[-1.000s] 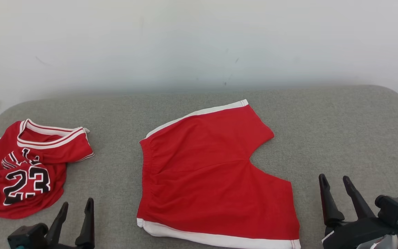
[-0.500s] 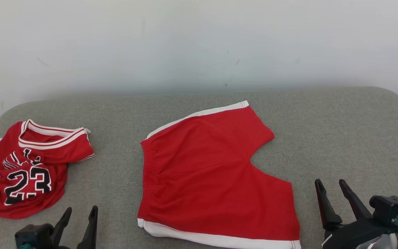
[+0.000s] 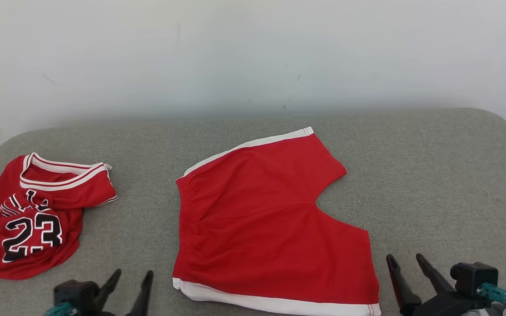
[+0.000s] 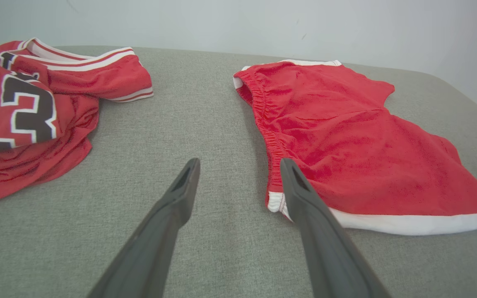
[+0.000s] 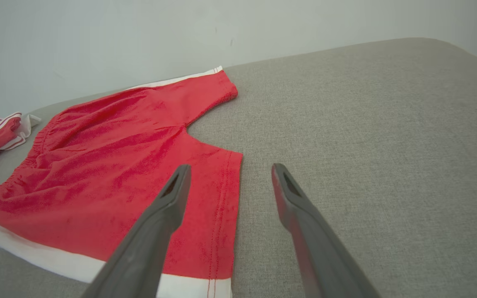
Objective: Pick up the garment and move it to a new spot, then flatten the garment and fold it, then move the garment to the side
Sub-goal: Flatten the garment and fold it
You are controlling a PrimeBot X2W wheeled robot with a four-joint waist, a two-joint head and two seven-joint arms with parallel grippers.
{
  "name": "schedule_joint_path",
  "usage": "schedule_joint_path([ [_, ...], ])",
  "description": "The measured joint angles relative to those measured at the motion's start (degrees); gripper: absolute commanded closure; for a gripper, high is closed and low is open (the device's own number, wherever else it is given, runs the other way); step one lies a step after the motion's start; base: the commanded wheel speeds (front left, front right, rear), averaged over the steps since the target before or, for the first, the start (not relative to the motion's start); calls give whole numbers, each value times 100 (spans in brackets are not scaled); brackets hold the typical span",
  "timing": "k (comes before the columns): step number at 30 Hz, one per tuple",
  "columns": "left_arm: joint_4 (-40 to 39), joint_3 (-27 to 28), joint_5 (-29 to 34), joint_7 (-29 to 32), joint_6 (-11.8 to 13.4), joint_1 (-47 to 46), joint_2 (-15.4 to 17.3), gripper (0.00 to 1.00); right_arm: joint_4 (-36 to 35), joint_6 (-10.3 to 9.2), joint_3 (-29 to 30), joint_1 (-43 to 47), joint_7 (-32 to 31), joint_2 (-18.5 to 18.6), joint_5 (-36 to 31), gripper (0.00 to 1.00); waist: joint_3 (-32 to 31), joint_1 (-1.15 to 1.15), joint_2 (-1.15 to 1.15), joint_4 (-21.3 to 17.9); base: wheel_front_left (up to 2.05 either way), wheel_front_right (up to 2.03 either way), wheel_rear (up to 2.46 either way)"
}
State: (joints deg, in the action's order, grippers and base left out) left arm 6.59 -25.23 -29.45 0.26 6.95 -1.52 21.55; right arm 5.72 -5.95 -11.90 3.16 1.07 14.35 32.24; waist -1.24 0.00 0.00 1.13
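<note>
left pincer lower, shorts [image 3: 262,228] legs rightward

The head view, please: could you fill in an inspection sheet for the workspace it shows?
Surface: grey fabric pad, smooth, no stains seen.
Job's things: red shorts with white trim, spread flat in the middle, not yet folded, waistband toward the robot's left.
Clutter: red jersey numbered 23, crumpled at the left end, apart from the shorts.
Grippers: left gripper open and holding nothing, by the shorts' near waistband corner; right gripper open and holding nothing, by the near leg hem.
Cables: a short dark one at the right gripper.
Surroundings: plain white wall behind, with a few faint marks.
</note>
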Motion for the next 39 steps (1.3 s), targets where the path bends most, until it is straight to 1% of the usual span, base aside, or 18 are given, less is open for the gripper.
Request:
schedule_joint_path([
  [5, 45, -415, 88, 334, -259, -238, -23, 0, 60, 45, -197, 142, -391, 31, 75, 0, 37, 0, 0, -5, 0, 0, 0],
  [9, 271, -662, 87, 537, -402, -363, -193, 0, 209, 52, -343, 157, -655, 77, 93, 0, 106, 0, 0, -23, 0, 0, 0],
  [10, 369, -712, 87, 588, -405, -376, -221, 0, 255, 76, -376, 153, -713, 77, 93, 0, 124, 1, 0, -33, 0, 0, 0],
  [12, 547, -746, 87, 664, -454, -380, -261, 0, 379, 91, -497, 144, -870, 83, 82, 0, 154, 0, 0, -62, 0, 0, 0],
  [17, 881, -820, 85, 786, -582, -608, -359, 0, 541, 90, -525, 133, -1060, 71, 87, 0, 217, 1, 0, -121, 0, 0, 0],
  [21, 1129, -826, 77, 836, -647, -689, -357, 0, 633, 90, -611, 122, -1221, 25, 93, 0, 231, 0, 0, -147, 0, 0, 0],
  [28, 1466, -821, 63, 878, -680, -721, -401, 0, 717, 90, -662, 102, -1351, -22, 97, 0, 257, 1, 0, -178, 0, 0, 0],
  [39, 1953, -677, 44, 820, -647, -1112, -510, 0, 768, 91, -712, -144, -1425, -99, 102, 0, 336, 1, 0, -178, 0, 0, 0],
])
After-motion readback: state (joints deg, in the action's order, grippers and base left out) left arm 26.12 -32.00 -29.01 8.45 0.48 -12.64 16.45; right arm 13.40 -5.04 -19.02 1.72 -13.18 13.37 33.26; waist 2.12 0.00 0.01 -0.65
